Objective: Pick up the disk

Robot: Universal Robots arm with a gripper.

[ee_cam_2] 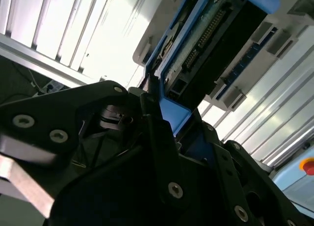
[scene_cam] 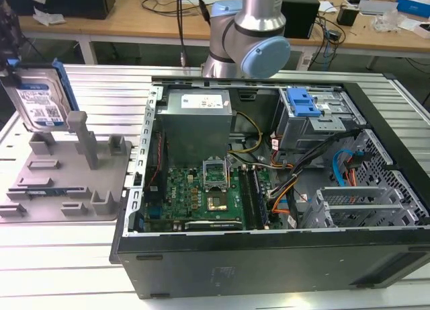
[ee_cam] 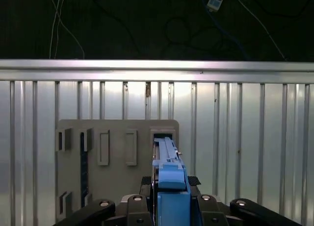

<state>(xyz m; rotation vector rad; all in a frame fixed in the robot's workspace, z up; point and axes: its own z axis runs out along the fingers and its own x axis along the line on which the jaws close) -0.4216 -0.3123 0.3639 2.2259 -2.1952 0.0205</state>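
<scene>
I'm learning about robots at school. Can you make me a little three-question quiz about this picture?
1. True or false: the disk lies flat inside the computer case.
2. What colour are the disk's side rails? A) red B) blue C) green
3. Fill in: the gripper is shut on the ____.

Key: 1 false, it stands upright above the grey holder. 2 B. 3 disk.

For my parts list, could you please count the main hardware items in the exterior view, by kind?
disk: 1
grey holder: 1
computer case: 1
blue drive-bay bracket: 1
power supply: 1
motherboard: 1
Total: 6
</scene>
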